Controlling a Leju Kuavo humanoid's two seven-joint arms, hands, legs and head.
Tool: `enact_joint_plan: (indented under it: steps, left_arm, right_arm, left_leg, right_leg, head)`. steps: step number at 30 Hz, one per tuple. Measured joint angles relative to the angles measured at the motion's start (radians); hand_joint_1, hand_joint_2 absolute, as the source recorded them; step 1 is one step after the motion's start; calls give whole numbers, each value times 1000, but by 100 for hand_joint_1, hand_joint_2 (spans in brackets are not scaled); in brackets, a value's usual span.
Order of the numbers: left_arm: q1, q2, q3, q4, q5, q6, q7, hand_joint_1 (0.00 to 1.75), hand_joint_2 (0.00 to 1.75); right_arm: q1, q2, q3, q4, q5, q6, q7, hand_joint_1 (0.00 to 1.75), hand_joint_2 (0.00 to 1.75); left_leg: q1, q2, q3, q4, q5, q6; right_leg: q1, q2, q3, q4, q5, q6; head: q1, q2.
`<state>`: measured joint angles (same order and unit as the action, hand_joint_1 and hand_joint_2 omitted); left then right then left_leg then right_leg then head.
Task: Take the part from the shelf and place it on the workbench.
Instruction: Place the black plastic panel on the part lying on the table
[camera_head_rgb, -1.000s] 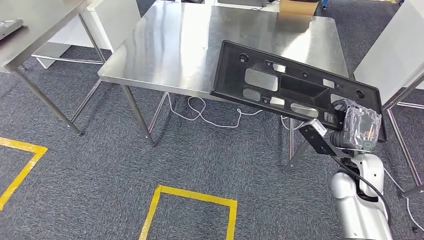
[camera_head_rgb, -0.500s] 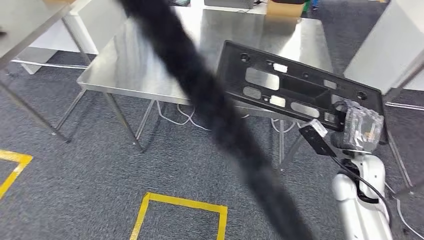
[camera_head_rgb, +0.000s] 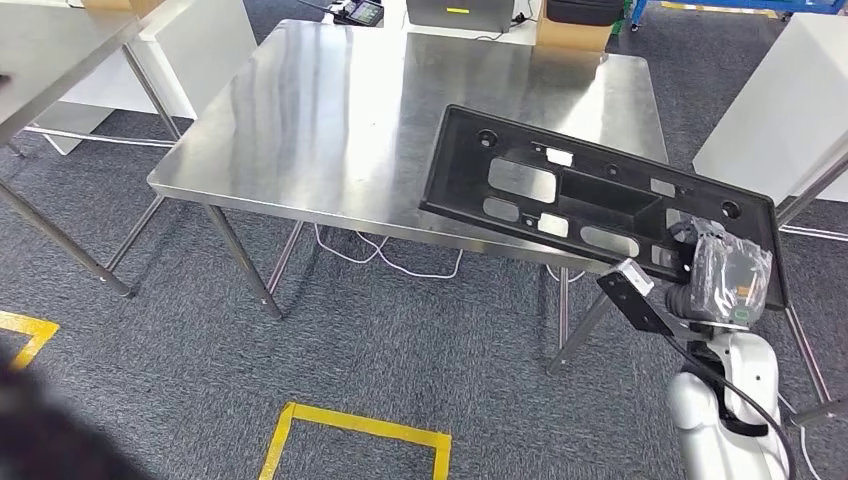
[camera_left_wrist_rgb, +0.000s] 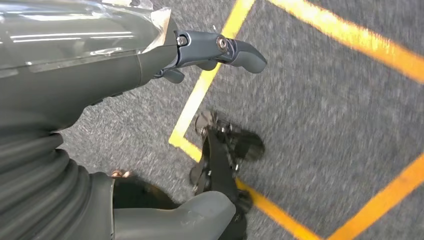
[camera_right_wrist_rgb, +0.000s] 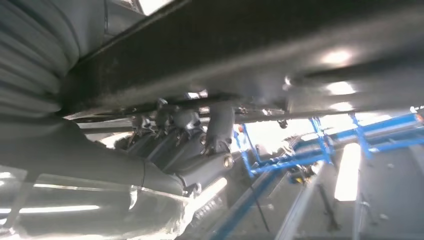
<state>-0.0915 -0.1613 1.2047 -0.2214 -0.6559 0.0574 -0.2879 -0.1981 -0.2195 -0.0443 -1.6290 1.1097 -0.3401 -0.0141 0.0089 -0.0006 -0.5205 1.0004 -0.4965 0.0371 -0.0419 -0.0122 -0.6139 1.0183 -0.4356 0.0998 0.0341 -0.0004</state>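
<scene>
Right robot hand is clamped on one end of the black plastic mounting panel, at about 4 o'clock in the head view. The panel is airborne and tilted. Its far end overhangs the near right corner of the steel desk without touching it. Not placed yet.

Left robot hand hangs over the carpet and yellow floor tape, fingers apart, holding nothing.

Risks from here, as I judge them:
- The grip is at one end only, so the long panel acts as a lever. It could droop or twist in the fingers while being carried.
- The panel's low edge sits close to the desk rim at about 3 o'clock. If it comes in too low it will likely clip the rim, and that could knock it out of the grasp.
- Released here, most of it would hang off the desk edge, so it would probably tip onto the floor. It needs to go further in, toward 11 o'clock, and level out first.
- The steel top looks slick, so the panel may slide if it's set down at an angle.
- The right wrist view shows the fingers up against the underside of the panel.
</scene>
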Motion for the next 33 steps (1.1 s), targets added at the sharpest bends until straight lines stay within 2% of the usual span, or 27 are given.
enact_joint_plan:
  steps: [2, 3, 5, 8, 9, 10, 11, 13, 14, 16, 17, 19, 20, 21, 23, 24, 25, 26, 27, 28, 29, 30, 32, 33]
  left_arm:
    - [-1, 1, 0, -1, 0, 0, 0, 0, 175]
    - [-1, 1, 0, -1, 0, 0, 0, 0, 175]
    - [-3, 1, 1, -1, 1, 1, -1, 0, 175]
    - [-4, 1, 1, -1, 3, 5, -1, 0, 175]
    - [-4, 1, 2, -1, 4, 6, -1, 0, 175]
    - [-4, 1, 2, -1, 5, 6, -1, 0, 175]
    - [-4, 1, 2, -1, 5, 7, -1, 0, 175]
    - [-4, 1, 2, -1, 5, 7, -1, 0, 175]
    - [-4, 2, 2, -1, 5, 7, -1, 0, 175]
    - [-5, 4, 2, -1, 5, 7, -2, 0, 175]
    - [-4, 4, 2, -1, 5, 7, -2, 0, 175]
    - [-2, 4, 2, -1, 5, 6, -4, 0, 175]
    - [-3, 4, 2, -1, 4, 6, -5, 0, 175]
    - [-4, 4, 2, -1, 3, 6, -6, 0, 175]
    - [-6, 5, 2, -1, 0, 6, -6, 0, 175]
    - [-5, 5, 2, -1, 0, 5, -6, 0, 175]
    - [-5, 5, 2, -1, -1, 5, -6, 0, 175]
    - [-4, 5, 2, -1, -1, 4, -6, 0, 175]
    - [-4, 5, 2, -1, -1, 4, -6, 0, 175]
    - [-4, 5, 2, -1, -1, 4, -6, 0, 175]
    - [-4, 5, 2, -1, -1, 4, -6, 0, 175]
    - [-5, 5, 2, -1, -2, 4, -6, 0, 175]
    - [-5, 6, 2, -1, -3, 3, -6, 0, 175]
    - [-5, 7, 2, -1, -3, 3, -7, 0, 175]
  right_arm:
    - [8, 5, -1, -18, 6, 3, 1, 175, 175]
    - [11, 7, -2, -26, 8, 4, 1, 175, 175]
    - [7, 10, -2, -37, 14, 7, -1, 175, 175]
    - [-2, 20, -3, -40, 18, 16, -3, 175, 175]
    - [-4, 23, -2, -40, 20, 19, -3, 175, 175]
    - [-7, 26, -2, -40, 25, 21, -3, 175, 175]
    - [-11, 28, -2, -39, 34, 22, -3, 175, 175]
    - [-23, 29, -2, -35, 56, 23, -1, 175, 175]
    - [-30, 29, -2, -33, 66, 23, 1, 175, 175]
    - [-39, 30, -2, -28, 75, 23, 4, 175, 175]
    - [-42, 30, -2, -25, 78, 22, 5, 175, 175]
    - [-46, 28, -1, -22, 85, 21, 8, 175, 175]
    - [-50, 26, -1, -20, 90, 21, 10, 175, 175]
    - [-54, 25, -2, -18, 96, 20, 13, 175, 175]
    - [-61, 24, -2, -13, 122, 19, 22, 175, 175]
    - [-61, 24, -3, -10, 144, 19, 28, 175, 175]
    - [-61, 24, -2, -8, 174, 18, 36, 175, 175]
    - [-61, 24, -2, -5, 206, 18, 44, 175, 175]
    - [-62, 24, -1, -2, 235, 19, 52, 175, 175]
    - [-63, 24, 0, 1, 259, 19, 59, 175, 175]
    - [-66, 24, 1, 6, 274, 19, 65, 175, 175]
    - [-70, 25, 1, 11, 282, 20, 69, 175, 175]
    - [-80, 26, 2, 20, 299, 20, 78, 175, 175]
    - [-83, 26, 2, 25, 309, 20, 82, 175, 175]
  left_leg:
    - [0, 2, 3, 6, -10, -12]
    - [2, 3, 2, 17, -11, -16]
    - [6, 3, -37, 90, -21, -23]
    - [8, 3, -160, 271, -84, -34]
    - [8, 3, -192, 303, -95, -35]
    - [8, 2, -209, 301, -86, -32]
    - [7, 2, -207, 262, -53, -27]
    - [0, 1, -168, 130, 42, -6]
    - [-5, -1, -149, 78, 64, 5]
    - [-15, -6, -131, 34, 67, 21]
    - [-16, -7, -124, 28, 61, 27]
    - [-14, -7, -101, 11, 75, 37]
    - [-13, -6, -89, 7, 76, 40]
    - [-13, -6, -81, 5, 75, 41]
    - [-16, -7, -75, 5, 67, 45]
    - [-18, -8, -70, 5, 61, 45]
    - [-19, -9, -65, 6, 55, 44]
    - [-21, -10, -56, 6, 49, 43]
    - [-22, -12, -47, 6, 42, 41]
    - [-23, -13, -38, 6, 34, 38]
    - [-24, -14, -31, 6, 28, 35]
    - [-25, -14, -28, 6, 23, 30]
    - [-26, -13, -26, 12, 20, 21]
    - [-26, -12, -28, 18, 19, 17]
  right_leg:
    - [6, 2, 7, 4, -5, -42]
    - [4, 5, 10, 4, -4, -53]
    - [2, 9, 22, 3, -11, -69]
    - [7, 11, 39, 2, -28, -89]
    - [10, 12, 46, 2, -34, -92]
    - [12, 14, 53, 2, -40, -94]
    - [14, 16, 62, 2, -47, -93]
    - [18, 18, 82, 1, -61, -90]
    - [20, 19, 89, -1, -68, -86]
    - [25, 21, 98, -4, -73, -72]
    - [27, 23, 103, -2, -70, -63]
    - [31, 22, 106, 23, -74, -50]
    - [30, 22, 92, 52, -86, -49]
    - [29, 21, 65, 99, -105, -51]
    - [29, 21, -9, 212, -148, -56]
    - [28, 21, -41, 249, -162, -54]
    - [29, 21, -59, 254, -160, -49]
    - [29, 20, -61, 226, -141, -43]
    - [29, 20, -43, 162, -102, -35]
    - [30, 18, -21, 94, -59, -33]
    - [32, 15, -4, 37, -30, -36]
    - [35, 12, 10, 1, -11, -45]
    - [40, 10, 17, -15, -7, -73]
    - [37, 11, 25, -18, -3, -83]
  head:
    - [-1, 0]
    - [-5, 0]
    - [-9, 0]
    - [-12, 0]
    - [-12, 0]
    - [-13, 0]
    - [-13, 0]
    - [-14, 0]
    - [-14, 0]
    - [-13, 0]
    - [-14, 0]
    - [-15, 0]
    - [-14, 0]
    - [-13, 0]
    - [-10, 0]
    - [-10, 0]
    - [-10, 0]
    - [-10, 0]
    - [-10, 0]
    - [-10, 0]
    - [-11, 0]
    - [-12, 0]
    - [-14, 0]
    - [-15, 0]
